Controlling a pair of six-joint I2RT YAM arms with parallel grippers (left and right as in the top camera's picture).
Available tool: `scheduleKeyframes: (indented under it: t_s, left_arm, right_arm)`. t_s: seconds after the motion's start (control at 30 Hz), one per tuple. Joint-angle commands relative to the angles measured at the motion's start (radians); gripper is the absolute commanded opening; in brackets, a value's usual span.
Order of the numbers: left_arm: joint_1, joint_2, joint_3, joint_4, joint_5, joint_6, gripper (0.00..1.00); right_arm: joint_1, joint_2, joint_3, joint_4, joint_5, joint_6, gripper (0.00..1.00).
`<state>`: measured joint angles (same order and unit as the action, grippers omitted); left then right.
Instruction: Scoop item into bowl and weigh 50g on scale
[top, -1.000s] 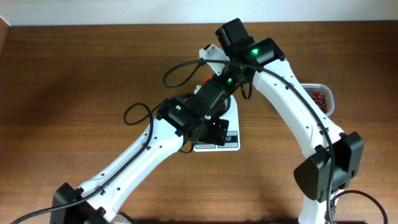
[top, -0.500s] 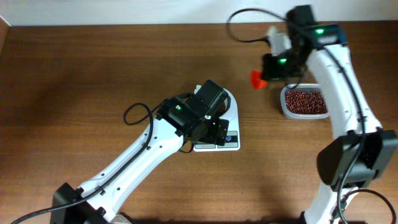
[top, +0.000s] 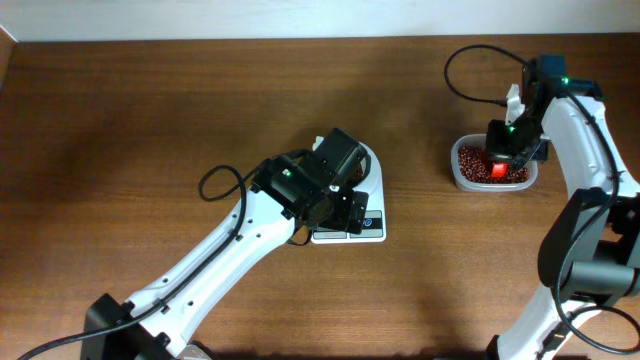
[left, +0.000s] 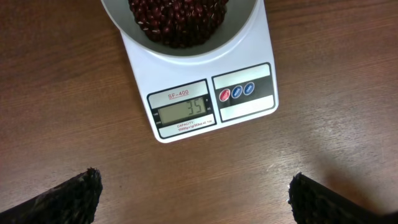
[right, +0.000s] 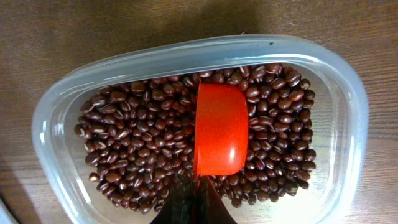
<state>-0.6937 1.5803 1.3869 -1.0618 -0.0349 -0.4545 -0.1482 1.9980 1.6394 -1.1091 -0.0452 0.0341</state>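
The white scale reads 35 and carries the white bowl holding dark reddish-brown beans. My left gripper is open and empty above the table, just in front of the scale; in the overhead view the left arm covers most of the scale. My right gripper is shut on the handle of a red scoop, which lies on its side in the beans. In the overhead view the scoop sits inside the tub at the right.
A clear rounded-rectangular plastic tub holds the bean supply; it stands at the right of the table. Bare brown tabletop lies left of the scale. Arm cables loop above both arms.
My right arm has swung from over the scale to the right, carrying the red scoop, and lowered it into the tub of beans. The left arm has not moved.
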Motion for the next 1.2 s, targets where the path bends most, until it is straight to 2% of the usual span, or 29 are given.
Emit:
scheduleKeyframes:
  t_s: [0.0,0.07,0.23,0.33,0.37,0.47,0.6,0.8,0.9,1.17]
  left_arm:
    - [-0.004,0.007,0.013,-0.001,-0.014,-0.009,0.99]
    - [-0.004,0.007,0.013,-0.001,-0.014,-0.009,0.99]
    - [-0.004,0.007,0.013,-0.001,-0.014,-0.009,0.99]
    - [-0.004,0.007,0.013,-0.001,-0.014,-0.009,0.99]
    - [-0.004,0.007,0.013,-0.001,-0.014,-0.009,0.99]
    - [-0.004,0.007,0.013,-0.001,-0.014,-0.009,0.99]
    - [-0.004,0.007,0.013,-0.001,-0.014,-0.009,0.99]
    - [-0.004,0.007,0.013,-0.001,-0.014,-0.009,0.99]
    - [-0.004,0.007,0.013,-0.001,-0.014,-0.009,0.99]
    - [-0.004,0.007,0.013,-0.001,-0.014,-0.009,0.99]
  right_arm:
    - [-0.005,0.004,-0.041,0.023,-0.167,0.027,0.04]
    - [-0.005,0.004,-0.04,0.033,-0.257,0.026,0.04]
    - [-0.051,0.004,-0.04,0.014,-0.295,0.026,0.04]
    - [-0.147,0.004,-0.04,0.009,-0.632,-0.057,0.04]
    - [-0.169,0.004,-0.04,0.005,-0.648,-0.056,0.04]
    - [-0.227,0.004,-0.04,-0.028,-0.647,-0.068,0.04]
    - [-0.267,0.004,-0.04,-0.079,-0.515,-0.09,0.04]
    - [-0.273,-0.003,0.046,-0.144,-0.518,-0.091,0.04]
    - [-0.273,-0.008,0.065,-0.178,-0.526,-0.163,0.04]
    - [-0.273,-0.008,0.066,-0.166,-0.612,-0.203,0.04]
